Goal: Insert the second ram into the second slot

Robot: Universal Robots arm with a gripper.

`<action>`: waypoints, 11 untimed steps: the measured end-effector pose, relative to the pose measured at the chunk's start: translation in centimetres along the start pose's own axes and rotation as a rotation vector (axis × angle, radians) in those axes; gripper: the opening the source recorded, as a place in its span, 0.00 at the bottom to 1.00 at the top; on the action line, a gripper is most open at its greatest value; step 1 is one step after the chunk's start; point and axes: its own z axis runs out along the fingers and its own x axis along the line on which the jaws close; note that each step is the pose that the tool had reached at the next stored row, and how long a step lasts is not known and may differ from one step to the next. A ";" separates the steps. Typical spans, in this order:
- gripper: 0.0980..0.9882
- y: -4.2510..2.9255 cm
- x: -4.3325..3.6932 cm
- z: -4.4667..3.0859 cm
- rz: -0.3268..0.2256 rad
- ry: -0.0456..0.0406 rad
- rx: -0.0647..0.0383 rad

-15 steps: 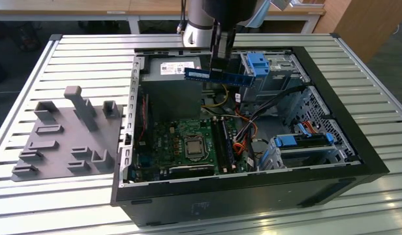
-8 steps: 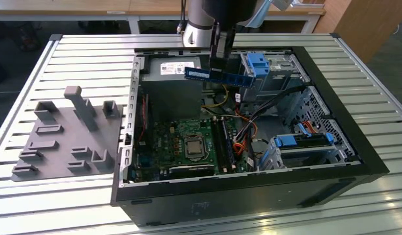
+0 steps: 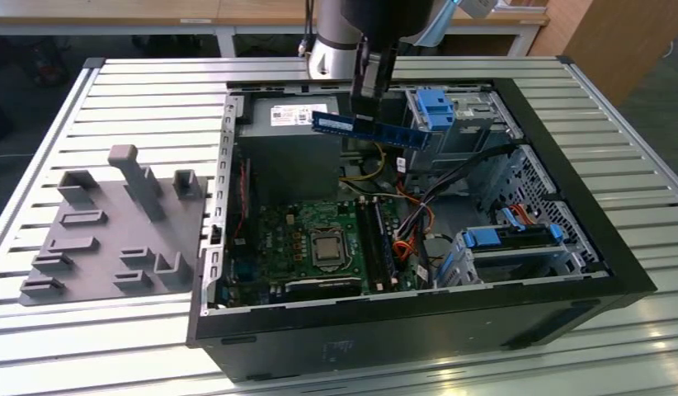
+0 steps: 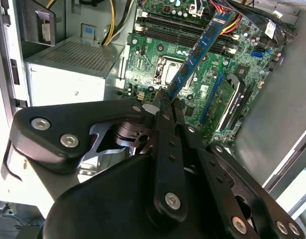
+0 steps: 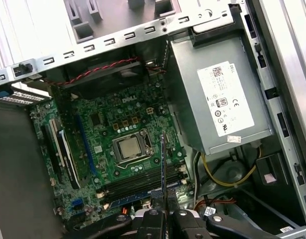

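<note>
The gripper [image 3: 367, 106] is closed on the second ram [image 3: 370, 129] and holds it in the upper middle of the exterior view, above the open computer case [image 3: 603, 247] and well clear of the motherboard [image 3: 275, 239]. The blue stick lies roughly level, its end toward the exterior view's right a little lower, in front of the grey power supply [image 3: 284, 153] and just beside a blue drive bracket [image 3: 436, 107]. The memory slots [image 3: 375, 235] sit lower in that frame, to the exterior view's right of the processor socket [image 3: 326, 247] — the ram is apart from them, not seated.

In the second wrist view the gripper [image 4: 165, 99] pinches the ram [image 4: 195, 52] between its black fingers [image 4: 169, 130], the stick reaching out over the green motherboard [image 4: 158, 59]. In the first wrist view the ram [image 5: 163, 164] shows edge-on as a thin line rising from the gripper [image 5: 163, 211], crossing the memory slots [image 5: 138, 183] beside the processor socket [image 5: 129, 148].

The case rests on a slatted metal surface [image 3: 119, 107] — a grey moulded fixture tray [image 3: 102, 239] lies at the exterior view's left.
</note>
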 end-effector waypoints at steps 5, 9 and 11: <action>0.04 0.00 0.00 0.00 0.028 -0.0010 0.000; 0.04 0.00 0.00 0.00 0.049 -0.0018 0.001; 0.04 0.00 0.00 0.00 0.059 -0.0022 0.001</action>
